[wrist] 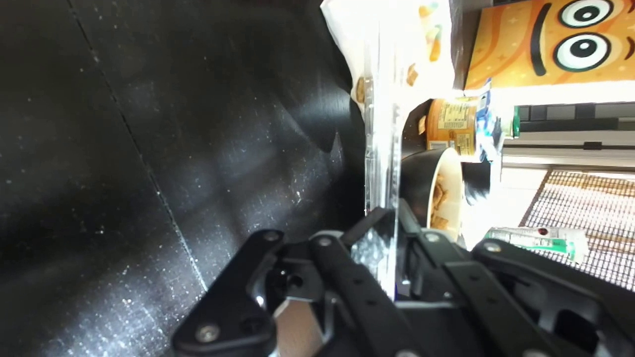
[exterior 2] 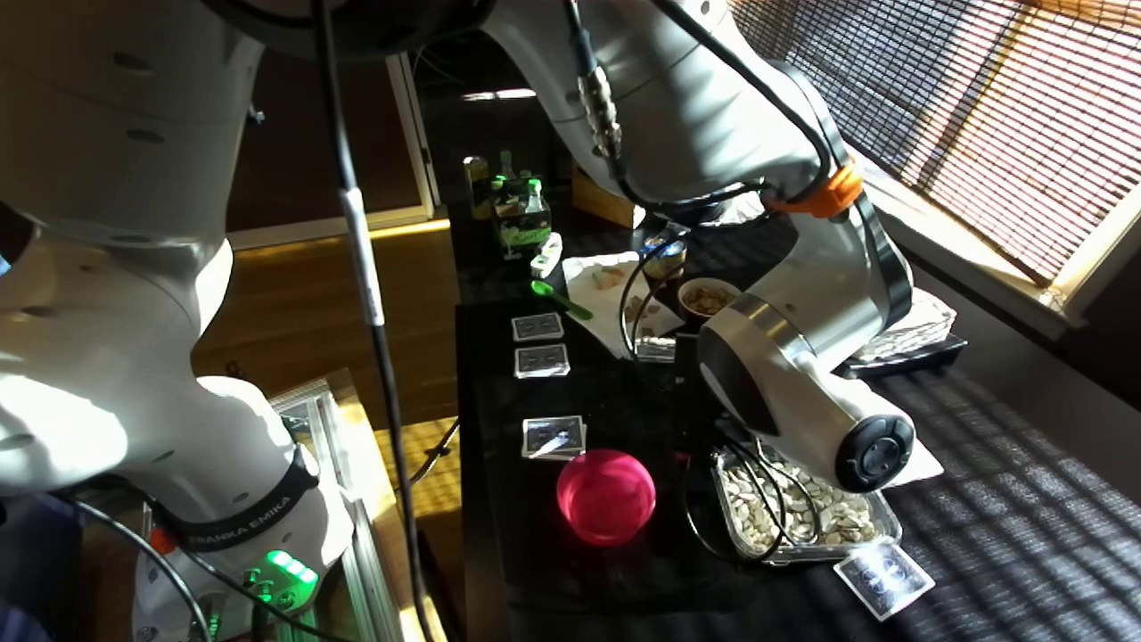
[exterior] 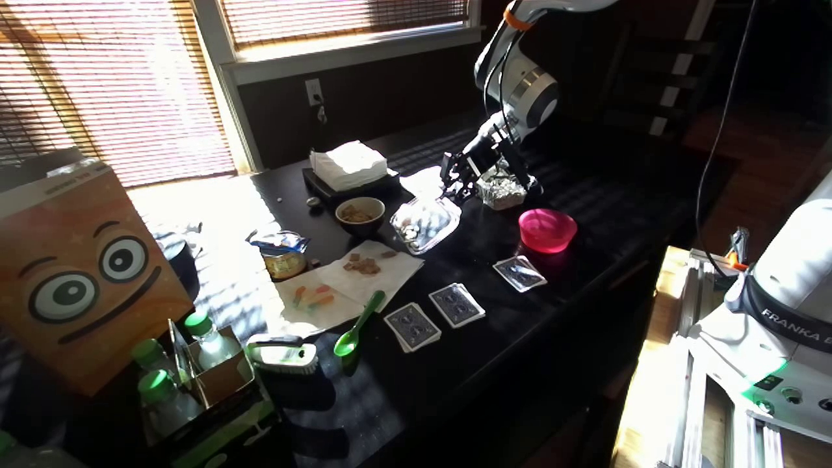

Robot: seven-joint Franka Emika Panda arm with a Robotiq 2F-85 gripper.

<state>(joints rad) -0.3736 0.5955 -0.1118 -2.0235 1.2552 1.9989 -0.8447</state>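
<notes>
clear plastic (wrist: 383,163) part-hidden by end effector (wrist: 388,222), orange box (wrist: 540,44) cropped

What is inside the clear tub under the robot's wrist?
Many small, pale, flattish pieces are visible inside the clear tub in an exterior view. The arm hides part of the tub, and what lies under the top layer cannot be seen.
</notes>
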